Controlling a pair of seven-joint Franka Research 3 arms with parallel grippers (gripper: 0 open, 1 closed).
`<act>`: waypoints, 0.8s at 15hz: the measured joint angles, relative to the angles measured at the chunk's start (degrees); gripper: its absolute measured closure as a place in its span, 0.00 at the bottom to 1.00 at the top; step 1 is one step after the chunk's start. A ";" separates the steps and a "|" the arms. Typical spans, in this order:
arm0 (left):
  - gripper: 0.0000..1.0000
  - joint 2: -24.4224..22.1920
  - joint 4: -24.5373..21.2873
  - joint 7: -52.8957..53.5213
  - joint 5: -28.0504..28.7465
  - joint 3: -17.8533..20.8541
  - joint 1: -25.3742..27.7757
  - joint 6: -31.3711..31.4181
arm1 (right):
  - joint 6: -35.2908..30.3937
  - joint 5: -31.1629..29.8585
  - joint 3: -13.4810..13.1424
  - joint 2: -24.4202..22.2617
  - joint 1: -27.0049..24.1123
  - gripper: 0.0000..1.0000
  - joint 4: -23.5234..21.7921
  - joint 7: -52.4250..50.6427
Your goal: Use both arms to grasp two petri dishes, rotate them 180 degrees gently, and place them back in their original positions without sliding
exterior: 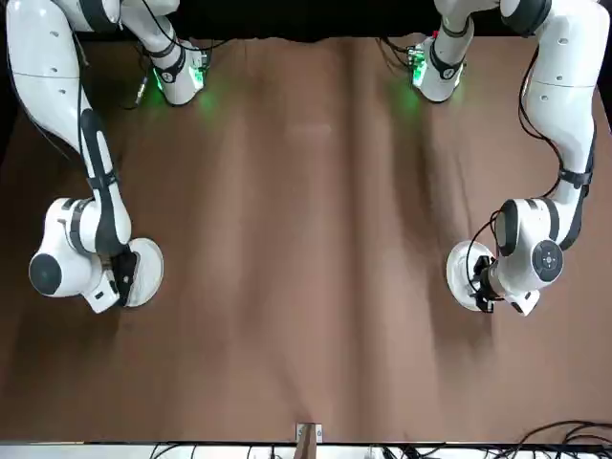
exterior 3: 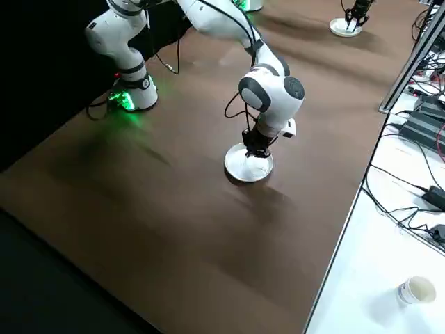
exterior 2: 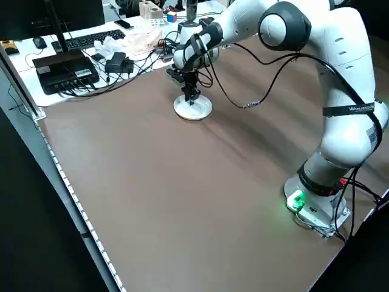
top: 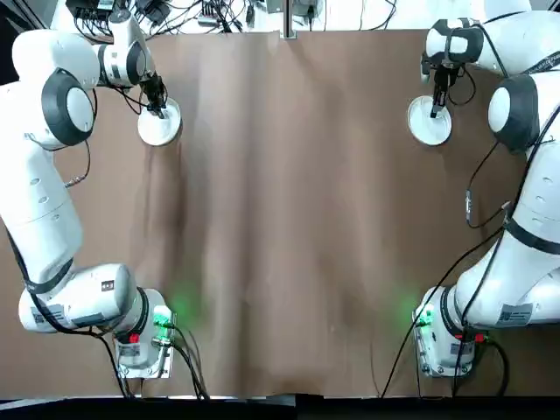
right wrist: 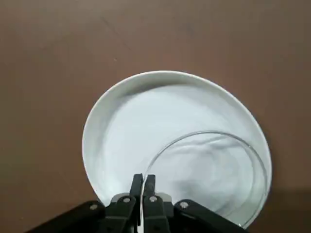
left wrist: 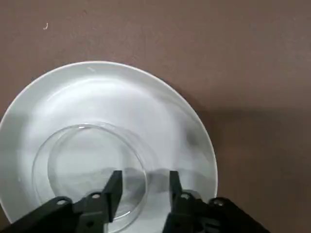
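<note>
Black fingers of the left gripper fill the foreground of the left wrist view, parted, straddling the wall of a clear petri dish that sits inside a white saucer; whether the pads touch the glass, cannot tell. In the top view this saucer lies at the table's far left, under the left gripper.

Right gripper: fingers pinched nearly together on the thin rim of the second clear dish, which is held off-centre just above its own white saucer, at the far right in the top view.

Writing: a small dark label on the left arm's forearm in the left side view, not readable.

Surroundings: brown table, bare between the two saucers, which lie well apart. Green lights at both arm bases. Beyond the far edge, cables, a keyboard and a black box; a paper cup on the white side bench.

Both saucers sit near the far edge, each well in from its side edge.
</note>
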 joint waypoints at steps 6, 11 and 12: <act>0.02 -0.54 0.88 5.17 0.53 -0.31 -0.25 0.22 | -1.61 -0.01 0.02 -0.02 0.73 0.97 -0.32 -1.28; 0.00 -2.17 0.95 29.48 1.57 -1.03 -1.48 0.12 | -3.81 -0.03 -0.07 -0.03 0.71 0.97 -0.68 -3.35; 0.00 -2.39 0.98 33.47 1.58 -1.39 -1.49 0.12 | -4.56 -0.03 -0.08 -0.03 0.68 0.97 -0.75 -3.45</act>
